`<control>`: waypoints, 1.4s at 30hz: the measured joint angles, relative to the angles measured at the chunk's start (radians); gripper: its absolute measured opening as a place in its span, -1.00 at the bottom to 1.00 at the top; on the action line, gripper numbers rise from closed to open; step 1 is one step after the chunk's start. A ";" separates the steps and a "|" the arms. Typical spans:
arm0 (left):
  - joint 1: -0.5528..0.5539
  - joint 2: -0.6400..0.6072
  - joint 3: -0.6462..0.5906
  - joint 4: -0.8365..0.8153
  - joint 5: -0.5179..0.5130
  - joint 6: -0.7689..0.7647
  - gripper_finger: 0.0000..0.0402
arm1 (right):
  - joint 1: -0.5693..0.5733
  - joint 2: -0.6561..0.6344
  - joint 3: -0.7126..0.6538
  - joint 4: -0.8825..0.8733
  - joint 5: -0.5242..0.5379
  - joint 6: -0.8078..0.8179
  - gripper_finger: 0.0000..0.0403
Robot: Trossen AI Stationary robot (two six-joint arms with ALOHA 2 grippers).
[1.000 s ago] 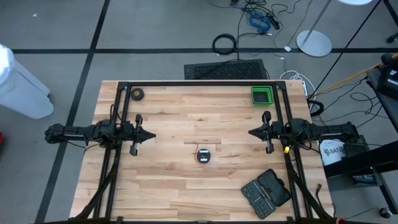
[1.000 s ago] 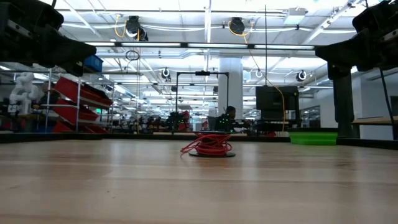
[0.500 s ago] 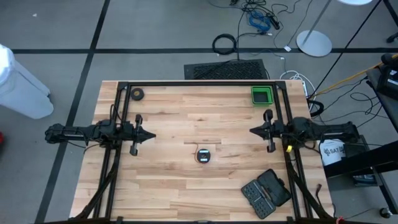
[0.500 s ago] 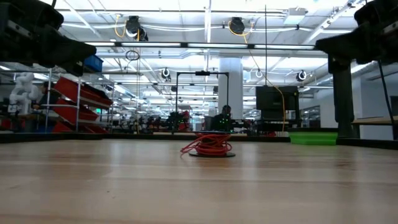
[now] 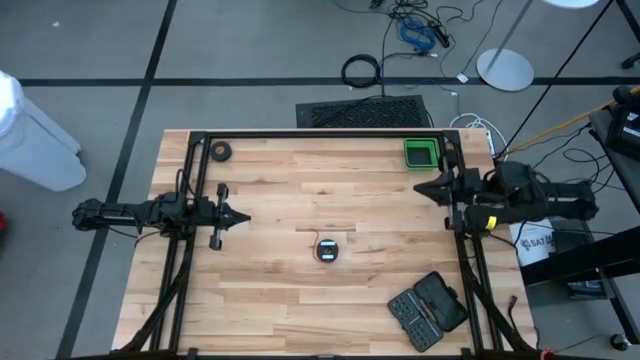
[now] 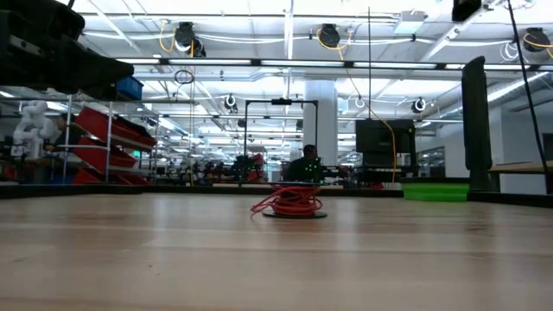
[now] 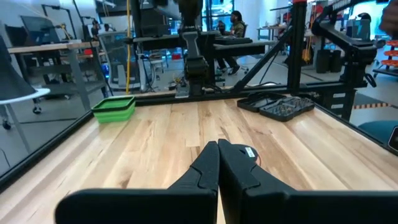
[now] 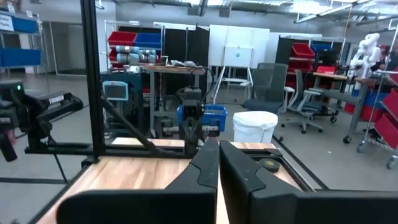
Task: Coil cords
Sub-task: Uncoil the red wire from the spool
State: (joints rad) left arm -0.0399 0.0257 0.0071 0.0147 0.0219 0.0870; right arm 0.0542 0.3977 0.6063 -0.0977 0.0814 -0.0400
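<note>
Table (image 5: 280,290): wide bare wood is left around the centre; a black frame runs along the side and far edges.
Left gripper (image 5: 243,216): held over the table's left side, fingers pressed together, nothing held.
Right gripper (image 5: 420,186): held near the right frame rail, beside the green tray (image 5: 420,152), fingers together, empty.
Tool case (image 5: 428,309): set at the near right corner, well clear of the centre.
Reel (image 5: 327,250): a small black puck at mid-table, judged light and easily pushed.
Red cord (image 6: 288,200): piled loosely on the reel; judged thin, limp and snag-prone, best pinched at a free loop.
</note>
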 joint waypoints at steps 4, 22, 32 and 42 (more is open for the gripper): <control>0.000 0.000 0.000 0.000 0.000 0.000 -0.99 | 0.000 0.117 0.104 0.006 -0.003 0.054 -1.00; 0.000 0.000 0.000 0.066 0.004 0.002 -0.99 | 0.067 0.436 0.077 0.089 -0.001 0.157 -1.00; 0.000 0.003 0.007 0.253 -0.032 -0.108 -0.99 | 0.127 0.541 0.023 0.190 0.000 0.224 -1.00; -0.022 0.199 0.200 0.253 -0.034 -0.107 -0.99 | 0.138 0.603 0.023 0.226 0.000 0.265 -1.00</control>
State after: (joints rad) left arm -0.0618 0.2243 0.2068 0.2673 -0.0124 -0.0204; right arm 0.1921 1.0011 0.6292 0.1280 0.0818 0.2249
